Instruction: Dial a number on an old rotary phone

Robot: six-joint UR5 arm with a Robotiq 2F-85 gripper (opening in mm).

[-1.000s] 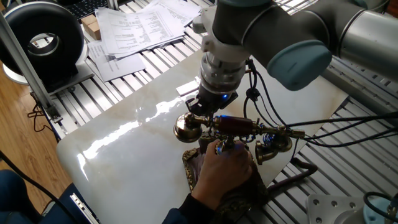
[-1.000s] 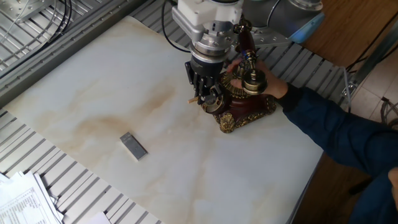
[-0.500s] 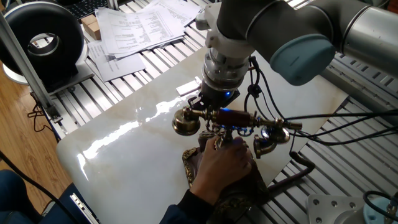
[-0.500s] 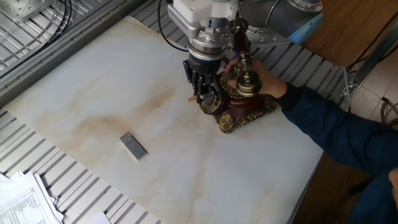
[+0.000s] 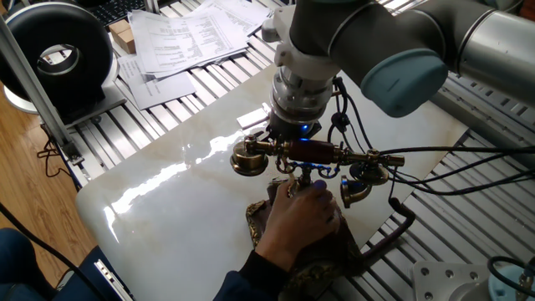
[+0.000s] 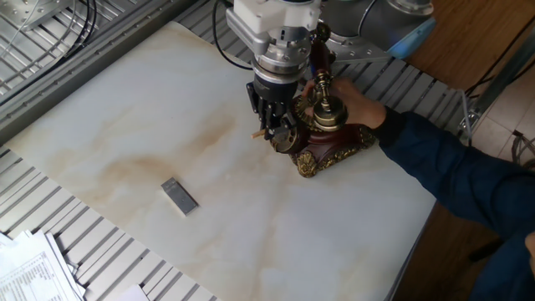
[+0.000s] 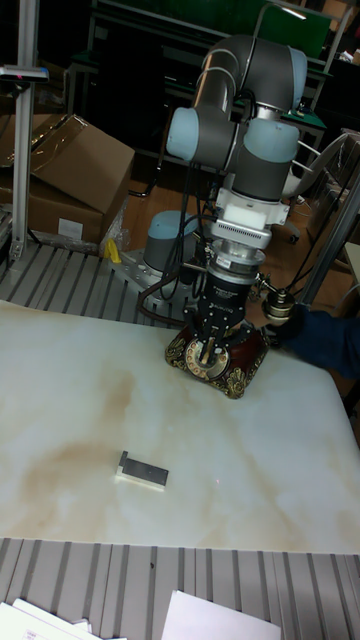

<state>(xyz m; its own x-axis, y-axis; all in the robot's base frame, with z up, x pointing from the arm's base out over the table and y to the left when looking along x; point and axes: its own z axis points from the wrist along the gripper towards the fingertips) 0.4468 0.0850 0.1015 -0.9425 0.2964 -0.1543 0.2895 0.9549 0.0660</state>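
Observation:
The old rotary phone (image 5: 311,154) stands at the marble table's edge, its maroon-and-brass handset resting across the top. Its brass dial (image 7: 207,362) faces the table's middle. My gripper (image 6: 269,115) hangs just in front of the dial, shut on a thin pale wooden stick (image 7: 208,349) whose tip sticks out sideways, away from the dial. In the other fixed view the stick's end (image 6: 257,132) shows beside the dial. A person's hand (image 5: 303,216) holds the phone's base (image 6: 336,150) from behind. The phone's own body hides the dial in one fixed view.
A small grey block (image 6: 180,195) lies on the marble top (image 6: 125,125). Papers (image 5: 188,38) and a black round device (image 5: 58,50) sit beyond the table. Cables (image 5: 443,167) trail from my wrist. The person's blue sleeve (image 6: 451,176) reaches across the table edge.
The phone's handset has shifted slightly away from the person. The hand has moved a little on the base. The grey block has not moved.

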